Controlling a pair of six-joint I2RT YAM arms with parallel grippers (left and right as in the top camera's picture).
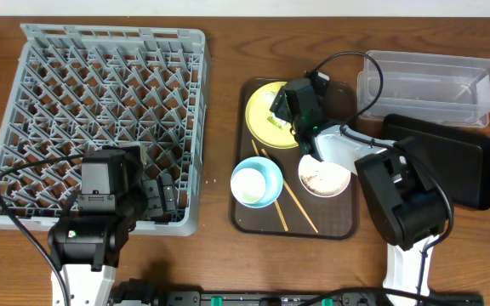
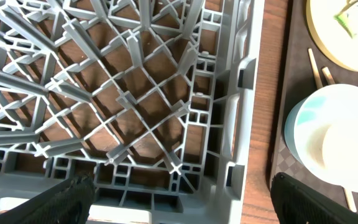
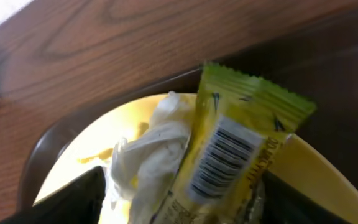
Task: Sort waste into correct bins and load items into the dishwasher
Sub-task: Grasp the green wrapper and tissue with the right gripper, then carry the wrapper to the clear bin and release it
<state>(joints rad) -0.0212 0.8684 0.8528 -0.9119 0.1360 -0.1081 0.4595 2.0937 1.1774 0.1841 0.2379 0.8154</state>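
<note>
The yellow-green wrapper (image 3: 232,146) lies with a crumpled white tissue (image 3: 145,155) on the yellow plate (image 1: 264,117) at the back of the brown serving tray. My right gripper (image 1: 294,115) is low over the plate; in the right wrist view it (image 3: 185,205) is open, its fingers on either side of wrapper and tissue. My left gripper (image 1: 156,200) is open and empty over the front right corner of the grey dish rack (image 1: 100,110), as the left wrist view (image 2: 185,202) also shows. The light blue cup (image 1: 257,183), the white bowl with rice (image 1: 323,177) and the chopsticks (image 1: 294,204) sit on the tray.
The brown serving tray (image 1: 347,225) stands right of the rack. The clear tub (image 1: 432,81) is at the back right, the black tray (image 1: 458,157) just in front of it. A black cable runs from my right arm towards the tub.
</note>
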